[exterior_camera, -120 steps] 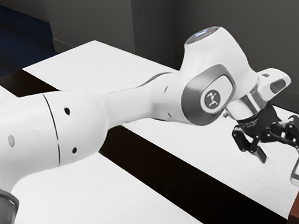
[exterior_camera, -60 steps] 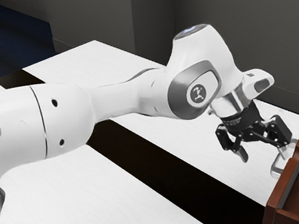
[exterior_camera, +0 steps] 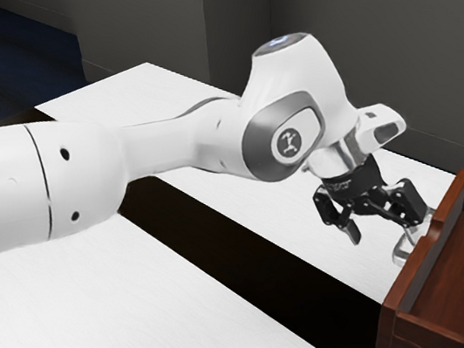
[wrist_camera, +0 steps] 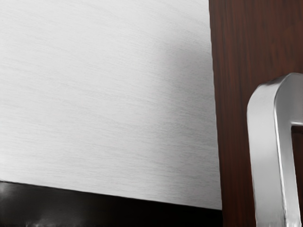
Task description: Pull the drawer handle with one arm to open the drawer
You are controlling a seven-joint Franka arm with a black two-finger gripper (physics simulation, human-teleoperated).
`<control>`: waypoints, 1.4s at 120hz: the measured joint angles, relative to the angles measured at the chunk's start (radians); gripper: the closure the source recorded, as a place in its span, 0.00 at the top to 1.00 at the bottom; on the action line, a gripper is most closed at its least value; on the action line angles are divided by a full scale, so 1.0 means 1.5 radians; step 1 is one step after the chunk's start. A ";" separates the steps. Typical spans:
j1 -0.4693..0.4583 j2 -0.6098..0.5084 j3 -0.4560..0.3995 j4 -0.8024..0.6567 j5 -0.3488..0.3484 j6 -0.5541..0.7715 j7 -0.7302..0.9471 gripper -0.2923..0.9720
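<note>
Brushed metal first: the drawer handle [wrist_camera: 272, 156] sits close under the wrist camera, a bent bar standing off the dark wood drawer front [wrist_camera: 246, 71]. The white surface [wrist_camera: 104, 94] lies past it, with a black strip [wrist_camera: 94, 213] along its edge.

Exterior view: 1 arm [exterior_camera: 174, 147] reaches toward that view's right. The tool [exterior_camera: 416, 226] meets the handle at one tip. Its 2 fingers [exterior_camera: 408, 206] stand wide apart, 1 hooked behind the bar and the other clear of it.

The handle's long axis runs level along the front panel, across the pull line. My judgement is that the pull should go straight back toward the exterior view's left, square to the front.

Farther right, the drawer [exterior_camera: 456, 263] stands out as an open-topped wooden box, part-way open. Nothing is visible inside the part shown.
</note>
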 joint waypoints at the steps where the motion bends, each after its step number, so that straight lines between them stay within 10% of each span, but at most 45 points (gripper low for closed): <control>1: 0.000 -0.002 0.000 -0.002 0.000 0.000 0.001 0.77; 168: 0.087 -0.080 0.000 -0.106 0.004 0.001 0.062 0.77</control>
